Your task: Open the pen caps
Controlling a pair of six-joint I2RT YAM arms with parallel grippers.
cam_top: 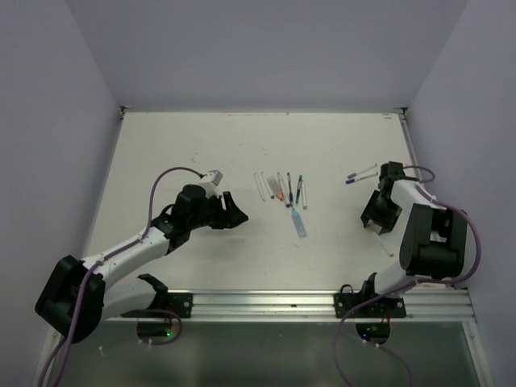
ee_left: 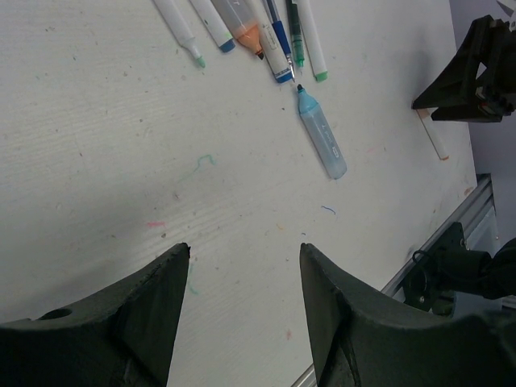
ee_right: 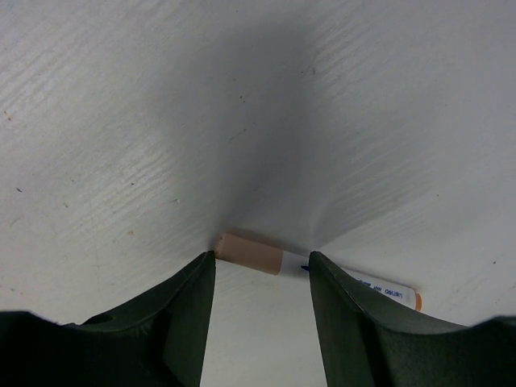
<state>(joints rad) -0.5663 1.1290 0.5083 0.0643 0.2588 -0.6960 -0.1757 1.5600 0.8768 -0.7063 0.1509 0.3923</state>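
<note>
Several pens (cam_top: 280, 188) lie side by side at the table's middle, and they also show at the top of the left wrist view (ee_left: 242, 28). A light blue pen (cam_top: 299, 222) lies just in front of them; in the left wrist view it (ee_left: 322, 137) lies beyond my fingers. My left gripper (cam_top: 235, 212) is open and empty, left of the row. Two pens (cam_top: 361, 174) lie at the far right. My right gripper (ee_right: 262, 258) is open, low over a white pen (ee_right: 355, 282) with a pinkish cap (ee_right: 250, 254); the cap lies across the gap, just beyond the fingertips.
A metal rail (cam_top: 322, 305) runs along the table's near edge. White walls close in the table at the back and sides. Small ink marks (ee_left: 203, 163) dot the white table top.
</note>
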